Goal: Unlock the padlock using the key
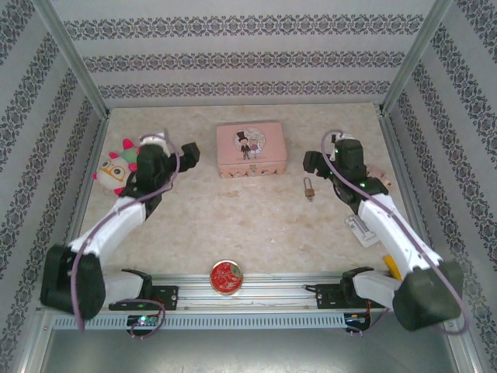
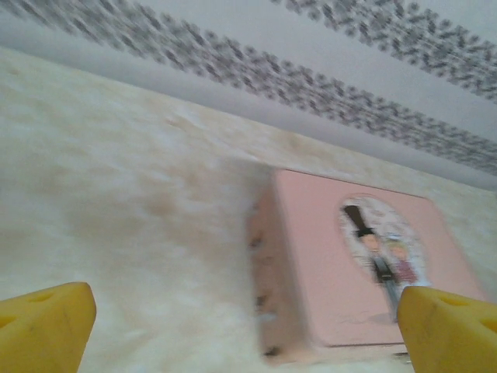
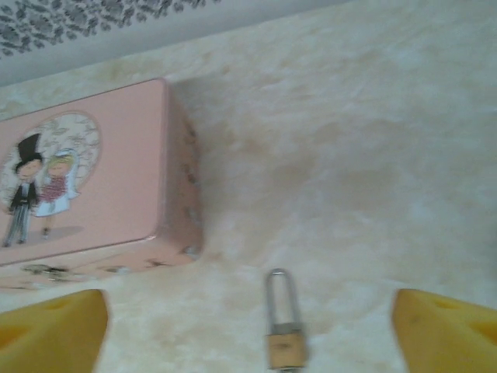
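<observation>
The small brass padlock [image 1: 309, 187] lies flat on the marble-patterned table, right of the pink tin, its thin shackle [image 3: 278, 299] pointing toward the back wall. In the right wrist view its body [image 3: 286, 350] sits between the yellow fingertips [image 3: 446, 330] at the bottom edge. My right gripper [image 1: 311, 163] [image 3: 250, 332] hovers open just above and behind the padlock, holding nothing. My left gripper [image 1: 190, 154] [image 2: 248, 334] is open too, left of the tin, with its yellow fingertips [image 2: 46, 322] wide apart and empty. The key is at the front end of the padlock's body.
The pink illustrated tin [image 1: 251, 150] [image 2: 357, 264] [image 3: 85, 179] stands at the back centre between both grippers. A plush toy [image 1: 116, 167] lies at the far left. A round red tin [image 1: 227, 277] sits by the front rail. A white object [image 1: 363, 228] lies under the right arm.
</observation>
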Controlling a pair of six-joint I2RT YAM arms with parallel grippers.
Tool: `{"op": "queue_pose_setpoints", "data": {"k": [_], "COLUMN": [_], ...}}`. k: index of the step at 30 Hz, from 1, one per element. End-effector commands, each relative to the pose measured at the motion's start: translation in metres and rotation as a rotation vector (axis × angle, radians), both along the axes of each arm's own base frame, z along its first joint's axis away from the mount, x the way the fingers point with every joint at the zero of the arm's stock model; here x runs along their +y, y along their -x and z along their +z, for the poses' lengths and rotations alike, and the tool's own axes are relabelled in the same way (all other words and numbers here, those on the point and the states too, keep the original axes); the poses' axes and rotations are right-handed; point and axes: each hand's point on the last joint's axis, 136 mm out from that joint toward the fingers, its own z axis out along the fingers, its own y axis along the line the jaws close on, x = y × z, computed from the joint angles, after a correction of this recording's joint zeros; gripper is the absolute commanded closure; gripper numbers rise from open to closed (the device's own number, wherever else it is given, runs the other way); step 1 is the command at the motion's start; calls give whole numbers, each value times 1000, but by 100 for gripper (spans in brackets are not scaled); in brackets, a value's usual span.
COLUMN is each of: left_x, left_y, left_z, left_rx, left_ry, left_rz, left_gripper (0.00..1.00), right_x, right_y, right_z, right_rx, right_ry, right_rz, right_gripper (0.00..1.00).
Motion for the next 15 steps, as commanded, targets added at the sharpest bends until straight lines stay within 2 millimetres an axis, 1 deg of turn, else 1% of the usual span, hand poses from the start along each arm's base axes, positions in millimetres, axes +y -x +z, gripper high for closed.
{"op": "queue_pose_setpoints", "data": {"k": [1, 2, 4, 7, 11, 15], "left_x": [54, 61, 73, 83, 86, 88], "left_y": [24, 31, 41, 46, 44, 34], "left_z": [2, 6, 3, -8, -33, -59], "left_rx": [-76, -98, -123, -147, -153, -125], "left_ry": [-247, -285, -356, -435, -486, -494], "left_rz": [198, 224, 268, 299, 287, 259], "left_gripper": [1, 1, 1, 1, 1, 1], "right_x": [-34, -39, -47, -62, -76, -82], "right_y": [18, 21, 27, 31, 30, 26], "right_z": [-10, -8, -7, -7, -14, -21], "right_rx": [-5, -23, -47, -74, -87, -129], "right_ry": [130, 136, 147, 156, 161, 202], "right_rz": [-87, -100, -127, -184, -233, -240], "right_gripper": [2, 2, 2, 2, 2, 2]}}
